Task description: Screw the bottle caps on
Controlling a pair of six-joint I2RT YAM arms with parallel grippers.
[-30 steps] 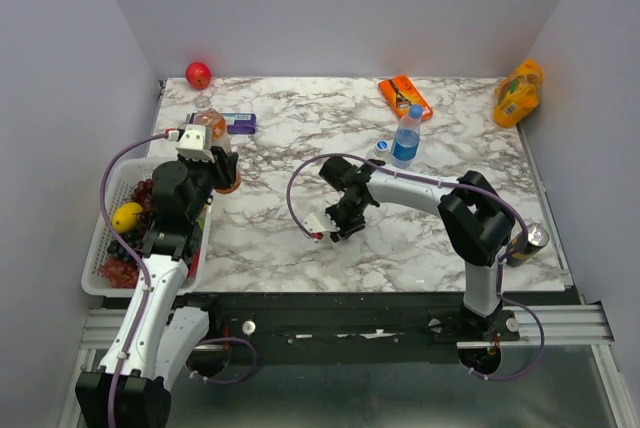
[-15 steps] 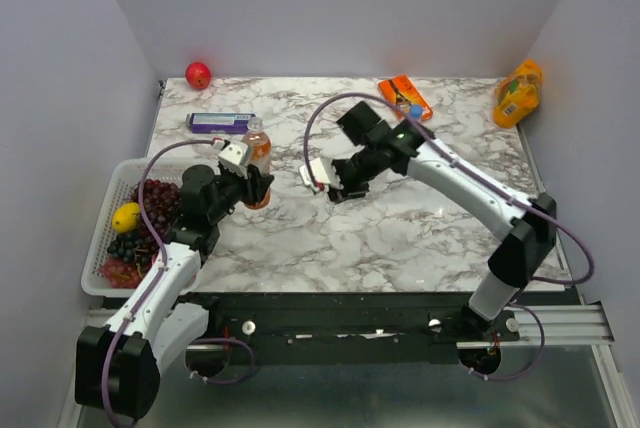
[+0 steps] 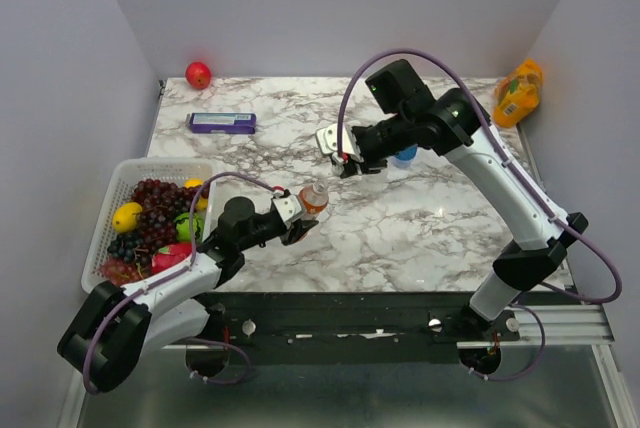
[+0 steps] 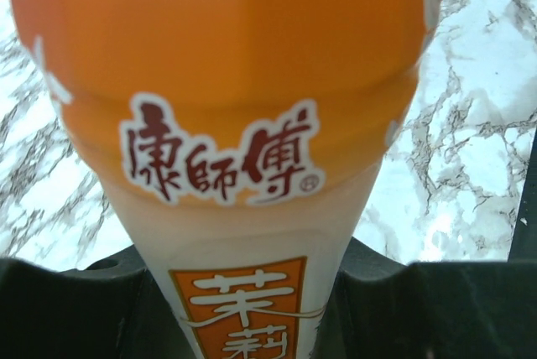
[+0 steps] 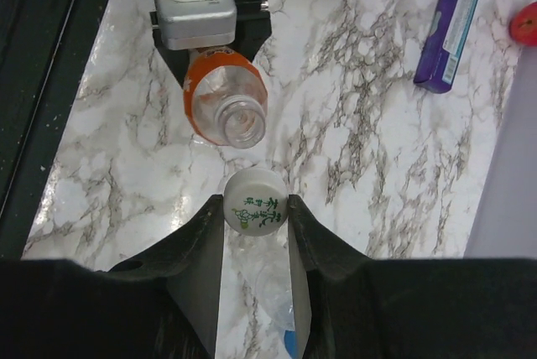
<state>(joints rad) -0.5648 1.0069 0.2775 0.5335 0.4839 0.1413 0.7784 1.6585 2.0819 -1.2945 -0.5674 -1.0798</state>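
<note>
Right arm [image 3: 500, 173] has swung up and back over the bench [image 3: 430, 238] since a second ago. The blue-labelled bottle [image 3: 404, 157] is mostly hidden behind it. Left arm [image 3: 180, 278] has dropped toward the near edge. Left pincer [image 3: 298, 214] is clamped on the orange tea bottle [image 3: 314, 197], which is tilted with its neck uncapped. Right pincer [image 5: 254, 210] is closed on a white cap [image 5: 255, 198], near that neck but not touching it. In the left wrist view the bottle's top and base are cut off.
</note>
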